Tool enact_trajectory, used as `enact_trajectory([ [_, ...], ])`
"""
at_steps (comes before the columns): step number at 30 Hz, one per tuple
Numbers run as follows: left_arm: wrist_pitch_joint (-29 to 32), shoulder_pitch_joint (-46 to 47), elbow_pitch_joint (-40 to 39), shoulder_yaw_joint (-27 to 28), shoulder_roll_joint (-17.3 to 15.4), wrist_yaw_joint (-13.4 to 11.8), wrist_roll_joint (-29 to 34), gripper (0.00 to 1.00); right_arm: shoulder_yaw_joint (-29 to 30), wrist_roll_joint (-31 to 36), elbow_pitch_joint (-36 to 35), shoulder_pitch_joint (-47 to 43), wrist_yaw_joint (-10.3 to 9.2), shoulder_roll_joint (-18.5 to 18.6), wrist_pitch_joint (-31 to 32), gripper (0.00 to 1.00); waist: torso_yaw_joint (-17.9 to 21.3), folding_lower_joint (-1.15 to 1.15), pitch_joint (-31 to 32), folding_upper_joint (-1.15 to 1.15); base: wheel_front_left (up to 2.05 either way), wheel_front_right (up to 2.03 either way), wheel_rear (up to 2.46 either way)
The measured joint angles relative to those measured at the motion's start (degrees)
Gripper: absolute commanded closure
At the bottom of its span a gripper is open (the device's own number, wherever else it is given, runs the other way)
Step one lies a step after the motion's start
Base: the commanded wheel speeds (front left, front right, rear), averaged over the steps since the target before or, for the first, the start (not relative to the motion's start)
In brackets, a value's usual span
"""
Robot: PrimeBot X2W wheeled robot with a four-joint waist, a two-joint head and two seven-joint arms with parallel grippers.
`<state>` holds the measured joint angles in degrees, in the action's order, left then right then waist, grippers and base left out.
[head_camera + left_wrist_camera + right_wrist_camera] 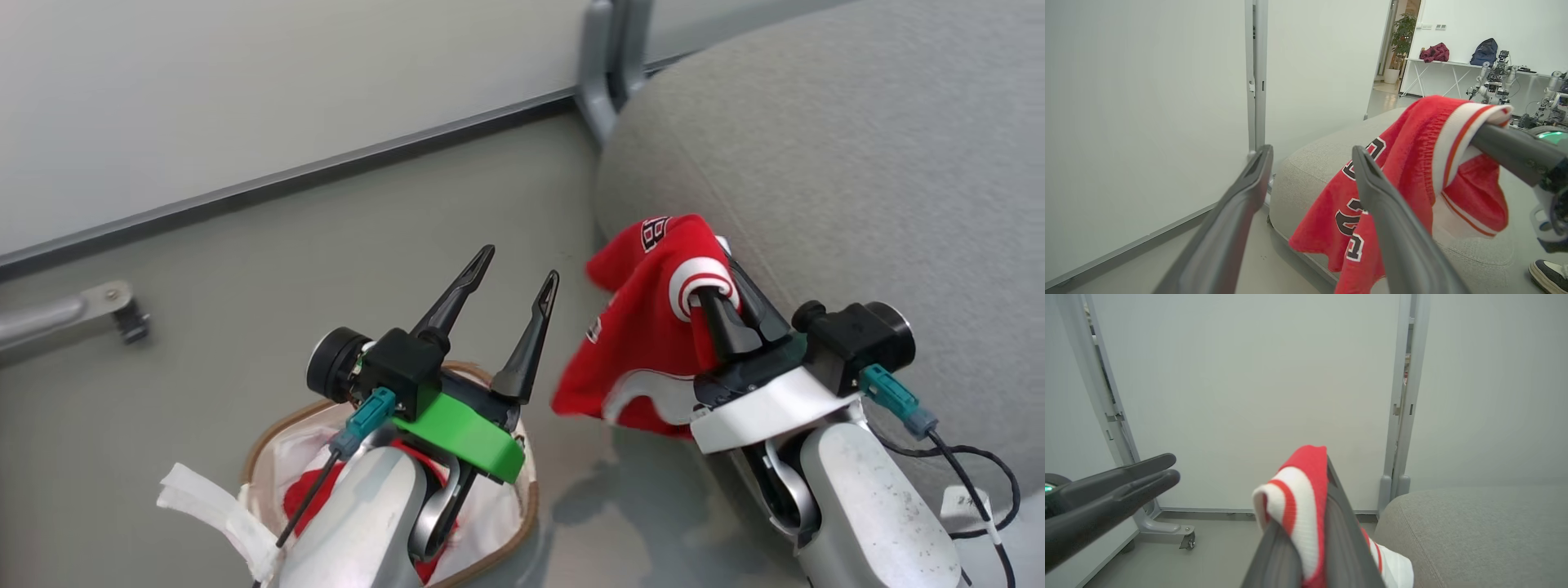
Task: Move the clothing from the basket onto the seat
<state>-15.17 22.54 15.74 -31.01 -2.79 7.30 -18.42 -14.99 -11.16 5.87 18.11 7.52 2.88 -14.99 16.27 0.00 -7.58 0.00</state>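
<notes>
I'm reading this as a robotics lab, not a home. White partition panels [1249, 396] are standing on metal feet with a castor [1187, 542] over bare grey floor [1229, 555]. Other robots [1492, 83] are standing at the back, by a white table [1455, 63] that's carrying a backpack [1484, 52]. A lone grey seat [857, 163] is sitting among the panels.

white partition panels [245, 82] line the far edge of the grey floor [326, 269], joined by a grey post [608, 65], with a castor foot [122, 314] resting on the floor to the left. far off, a potted plant [1401, 36] stands by a doorway, and a white tabletop [1455, 64] carries a maroon bundle [1435, 52] near its left end and a dark blue backpack [1485, 52] further right. small robots [1492, 83] stand nearby, and a dark, white-soled shoe [1549, 275] is on the floor.
</notes>
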Motion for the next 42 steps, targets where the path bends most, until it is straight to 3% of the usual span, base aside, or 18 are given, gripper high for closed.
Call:
enact_trajectory([
  [8,0.0,-0.18,1.02,-0.68,0.03,0.08,0.57,0.0,1.85,-0.76,-1.54,-0.27,0.0,0.0,0.0,1.0,8.47,0.0,-1.07,0.0,0.0,0.0,0.0],
  [13,0.0,0.96,2.31,-4.02,0.1,0.09,0.34,0.0,5.93,-0.75,-3.16,-1.02,0.0,0.03,0.0,1.0,12.63,0.0,-2.26,0.0,0.0,0.0,0.0],
  [24,0.0,1.68,4.17,-7.5,0.08,0.09,-1.81,0.0,10.84,1.25,-4.52,-0.69,0.0,0.56,0.0,1.0,15.11,0.0,-5.41,0.0,0.0,0.0,0.0],
  [34,0.0,2.69,6.68,-6.01,-0.04,0.09,0.34,0.0,11.88,3.14,-1.0,17.18,0.0,10.73,-0.01,1.0,15.08,0.0,-9.62,0.0,0.0,0.0,0.0],
  [42,0.0,2.97,6.92,-3.05,-1.96,0.09,2.19,0.0,13.49,4.83,7.09,34.43,0.0,16.97,-0.02,1.0,14.84,0.0,-14.89,0.0,0.0,0.0,0.0],
])
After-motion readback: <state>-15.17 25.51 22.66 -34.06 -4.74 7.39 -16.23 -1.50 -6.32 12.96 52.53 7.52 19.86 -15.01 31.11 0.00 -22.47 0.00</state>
